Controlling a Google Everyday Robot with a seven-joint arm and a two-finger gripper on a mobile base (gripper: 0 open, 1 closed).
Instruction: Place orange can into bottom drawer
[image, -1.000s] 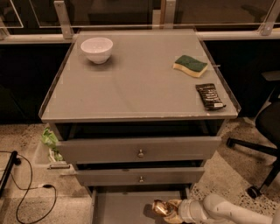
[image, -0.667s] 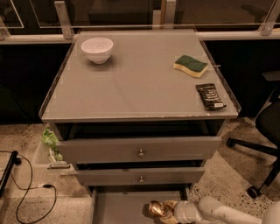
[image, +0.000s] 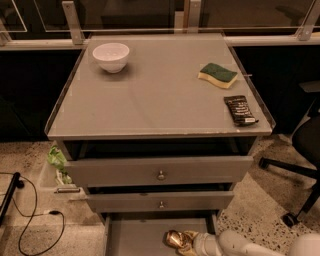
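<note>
The orange can (image: 174, 239) lies on its side over the grey floor of the pulled-out bottom drawer (image: 135, 239), at the frame's lower edge. My gripper (image: 189, 242) reaches in from the lower right on a white arm (image: 235, 245) and is closed around the can's right end. The can is shiny gold-orange and dented. The drawer's front part is cut off by the frame edge.
Two closed drawer fronts with round knobs (image: 160, 175) sit above. The cabinet top holds a white bowl (image: 111, 56), a green-yellow sponge (image: 217, 75) and a black snack wrapper (image: 240, 110). An office chair base (image: 295, 175) stands at right; cables (image: 30, 220) lie on the floor at left.
My gripper has carried the can a little to the left and lower over the bottom drawer. Everything on the cabinet top has stayed put.
</note>
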